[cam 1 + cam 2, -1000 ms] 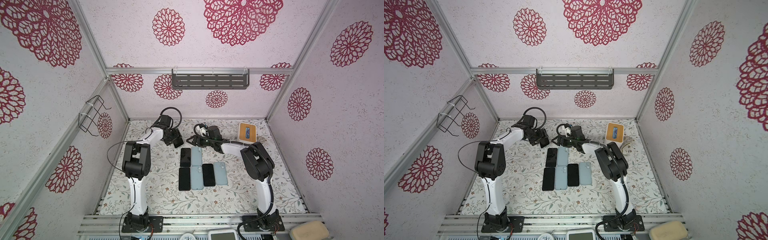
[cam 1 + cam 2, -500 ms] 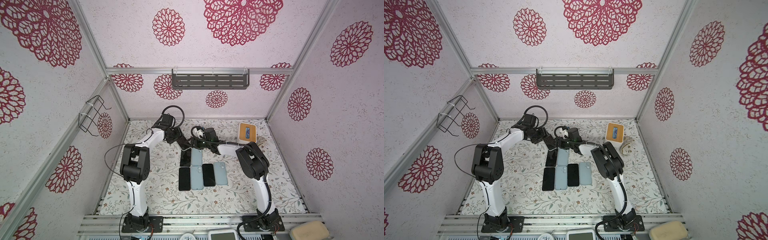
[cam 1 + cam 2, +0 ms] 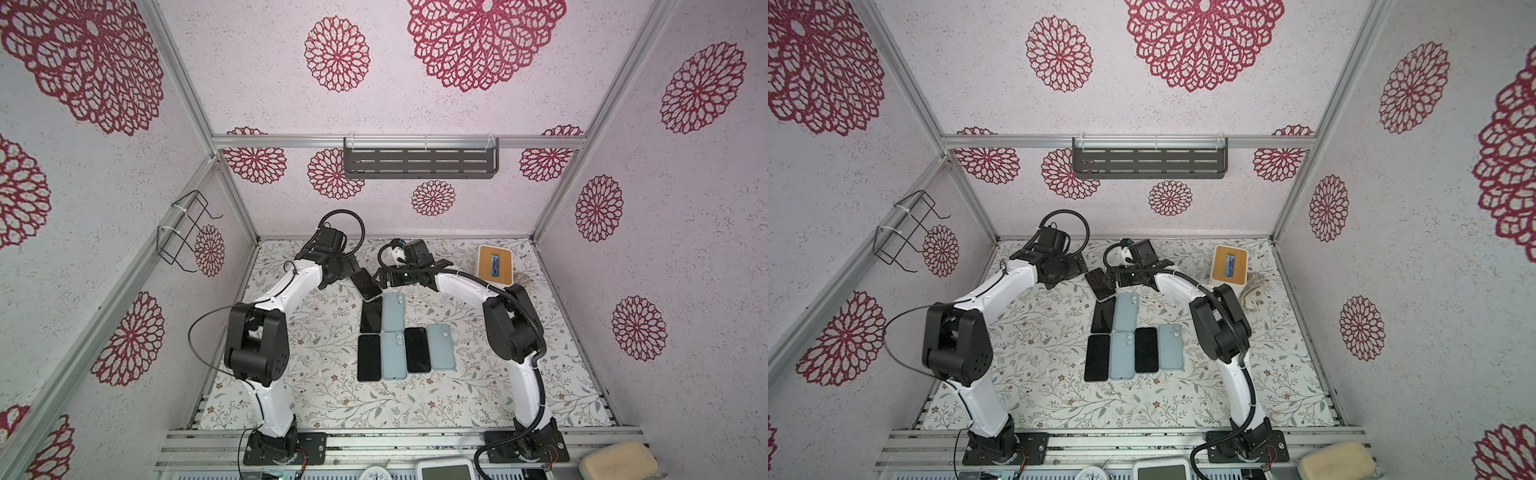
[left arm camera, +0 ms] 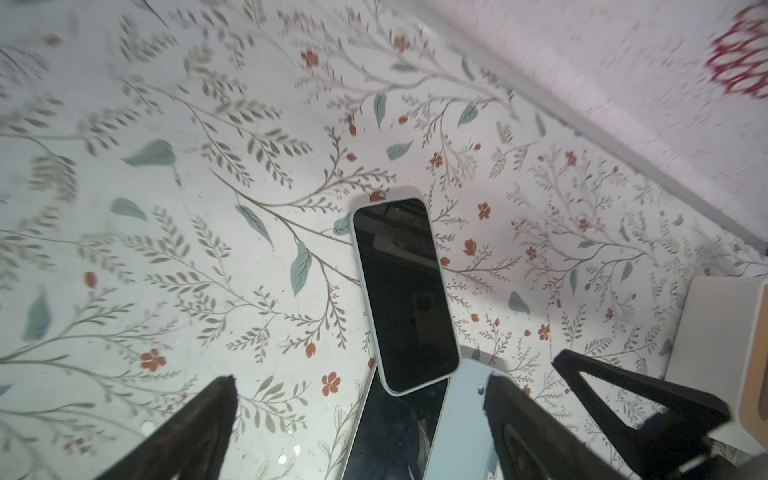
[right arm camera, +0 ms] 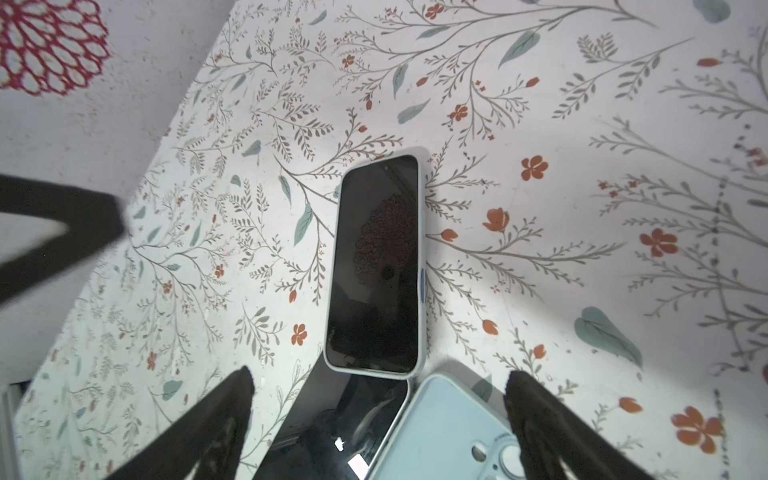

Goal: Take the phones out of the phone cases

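Observation:
The phone (image 4: 405, 291), screen up and dark, sits inside its pale blue case (image 5: 420, 232) and lies tilted on the floral table. In both top views it is at mid back (image 3: 366, 284) (image 3: 1100, 284), its near end resting over a bare black phone (image 3: 371, 314). My left gripper (image 3: 347, 270) (image 4: 361, 380) hovers just to its left, open and empty. My right gripper (image 3: 384, 278) (image 5: 380, 375) hovers just to its right, also open and empty. Neither gripper touches the phone.
In front of the cased phone lie bare black phones (image 3: 369, 357) and empty pale blue cases (image 3: 393, 311) side by side in two rows. A wooden-topped white box (image 3: 494, 264) stands at the back right. A grey shelf (image 3: 419, 162) and a wire rack (image 3: 187, 232) hang on the walls.
Both grippers have turned and opened wider. The cased phone now lies free on the table between them.

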Controlling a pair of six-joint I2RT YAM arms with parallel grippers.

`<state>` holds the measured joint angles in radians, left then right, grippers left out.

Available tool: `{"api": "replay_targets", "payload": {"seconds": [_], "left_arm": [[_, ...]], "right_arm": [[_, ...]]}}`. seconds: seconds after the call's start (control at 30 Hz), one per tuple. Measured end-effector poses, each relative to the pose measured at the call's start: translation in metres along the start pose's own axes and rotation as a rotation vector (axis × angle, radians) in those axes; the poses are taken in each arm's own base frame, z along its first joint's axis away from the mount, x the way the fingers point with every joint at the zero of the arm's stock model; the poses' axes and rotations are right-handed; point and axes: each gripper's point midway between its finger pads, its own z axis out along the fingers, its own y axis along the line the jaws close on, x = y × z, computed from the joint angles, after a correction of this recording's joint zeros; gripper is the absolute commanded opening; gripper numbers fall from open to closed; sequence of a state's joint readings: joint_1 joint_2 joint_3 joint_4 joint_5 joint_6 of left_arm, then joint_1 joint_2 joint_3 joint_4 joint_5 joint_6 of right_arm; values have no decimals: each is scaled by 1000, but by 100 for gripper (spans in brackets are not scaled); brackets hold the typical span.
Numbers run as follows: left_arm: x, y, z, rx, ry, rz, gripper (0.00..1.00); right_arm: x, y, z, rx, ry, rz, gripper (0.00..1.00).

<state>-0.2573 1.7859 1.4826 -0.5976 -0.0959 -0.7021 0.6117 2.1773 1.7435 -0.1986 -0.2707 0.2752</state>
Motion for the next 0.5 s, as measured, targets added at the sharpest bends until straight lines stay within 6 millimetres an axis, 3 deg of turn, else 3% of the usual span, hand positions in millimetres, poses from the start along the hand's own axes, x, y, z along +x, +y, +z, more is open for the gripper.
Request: {"api": "replay_targets", "payload": {"seconds": [0.17,0.27,0.4,0.5], "left_arm": [[-47,-10,-79,88,-226,15,97],[-66,-8,-111,117,-304,2,97],[-77,7,-124,85,-324,2,97],[-73,18,-124,32,-303,19,97]], "right_arm": [[11,4,19,43,40,-106,99],[19,2,36,50,64,-145,99],[28,1,55,59,97,-181,99],[30,2,67,69,111,-204,99]]}}
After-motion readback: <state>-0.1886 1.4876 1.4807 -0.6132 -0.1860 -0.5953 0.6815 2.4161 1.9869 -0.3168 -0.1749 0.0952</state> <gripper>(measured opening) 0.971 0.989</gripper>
